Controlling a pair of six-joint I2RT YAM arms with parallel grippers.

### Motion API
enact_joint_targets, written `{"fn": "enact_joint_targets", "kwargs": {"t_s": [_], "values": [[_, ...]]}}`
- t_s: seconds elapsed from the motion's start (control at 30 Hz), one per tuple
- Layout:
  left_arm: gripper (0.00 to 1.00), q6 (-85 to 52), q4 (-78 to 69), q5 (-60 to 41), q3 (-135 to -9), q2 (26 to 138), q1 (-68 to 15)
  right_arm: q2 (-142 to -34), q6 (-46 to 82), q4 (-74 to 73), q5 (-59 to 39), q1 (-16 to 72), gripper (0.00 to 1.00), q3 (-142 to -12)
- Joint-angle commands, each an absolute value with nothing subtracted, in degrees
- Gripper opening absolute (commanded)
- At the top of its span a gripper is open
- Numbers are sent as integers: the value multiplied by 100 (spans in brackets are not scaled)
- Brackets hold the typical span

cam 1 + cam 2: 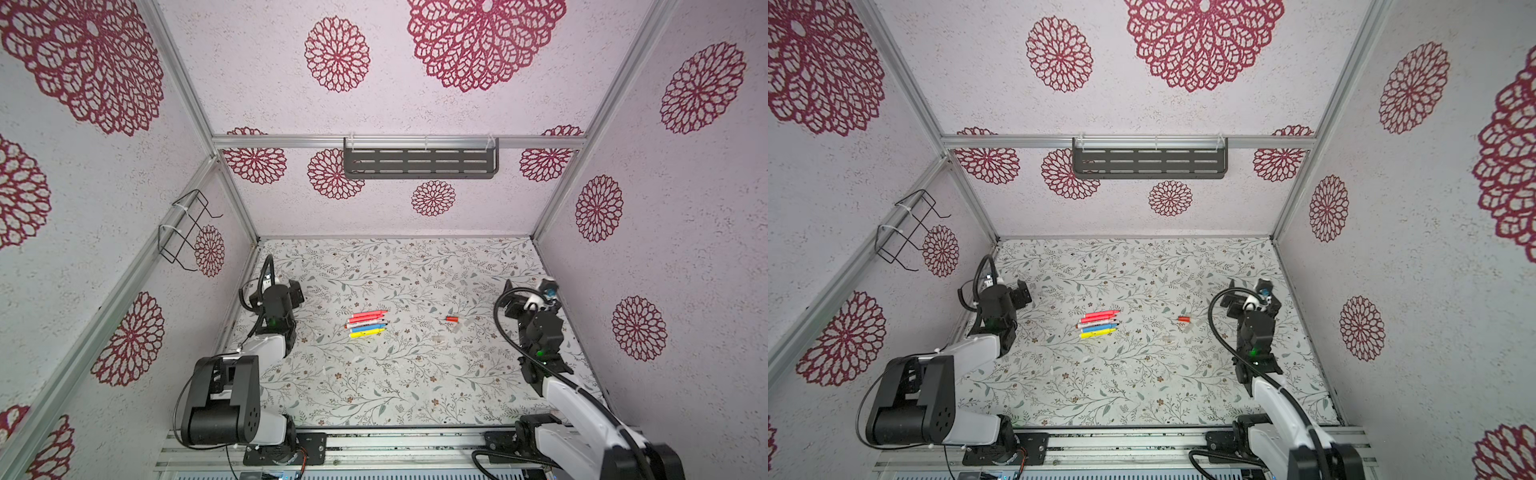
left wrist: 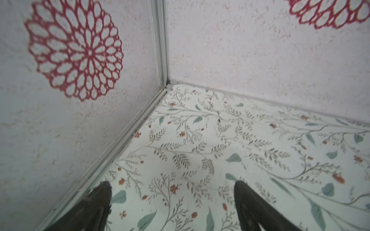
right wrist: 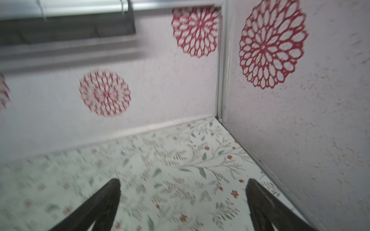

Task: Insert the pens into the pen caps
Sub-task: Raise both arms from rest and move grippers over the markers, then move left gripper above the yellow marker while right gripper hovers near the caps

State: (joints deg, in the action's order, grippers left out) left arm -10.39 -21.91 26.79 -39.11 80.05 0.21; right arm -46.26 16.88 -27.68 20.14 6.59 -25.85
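Lying side by side in a tight row near the middle of the flowered table (image 1: 374,395), the pens (image 1: 368,323) show in both top views: two pinkish-red ones farthest back, then white, blue and yellow toward the front, all pointing their tips to the right. The pen caps sit apart from them on the right half of the table, the red cap (image 1: 452,318) farthest back and at least two clear caps (image 1: 457,328) just beside and in front of it, hard to make out against the pattern. The left gripper (image 2: 172,184) is spread wide, only table print showing between its fingers (image 2: 100,200), and it faces the far left corner, well apart from the pens and left of them. The right gripper (image 3: 184,181) is likewise spread wide over bare table, facing the far right corner; the caps lie between it and the pens, nearer to this gripper but not touching it.
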Motion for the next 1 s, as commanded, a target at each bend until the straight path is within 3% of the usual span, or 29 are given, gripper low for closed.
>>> {"fn": "enact_joint_targets", "kwargs": {"t_s": [0.0, 0.03, 0.17, 0.37, 0.6, 0.8, 0.97], "values": [[97, -1729, 659, 3007, -4985, 7299, -91, -3556, 3363, -641, 1134, 494, 99, -2662], [98, -1945, 1088, 2654, -5172, 7091, -94, -3403, 3164, -780, 533, 516, 99, -2617], [99, -2643, 1598, 1016, -5206, 5862, -259, -3734, 3006, 853, -174, 553, 99, -3591], [100, -2884, 2760, 835, -5212, 4938, -1444, -4854, 2777, 1821, -2341, 650, 99, -4290], [97, -3378, 3351, 588, -4464, 4224, -2268, -5158, 2886, 3089, -140, 1982, 99, -5016], [96, -3879, 3604, 423, -4202, 3857, -2518, -5664, 3235, 3450, 241, 2686, 99, -5489], [96, -4075, 3673, 468, -4096, 3740, -2604, -5728, 3728, 3845, 1553, 3230, 99, -5463]]}}
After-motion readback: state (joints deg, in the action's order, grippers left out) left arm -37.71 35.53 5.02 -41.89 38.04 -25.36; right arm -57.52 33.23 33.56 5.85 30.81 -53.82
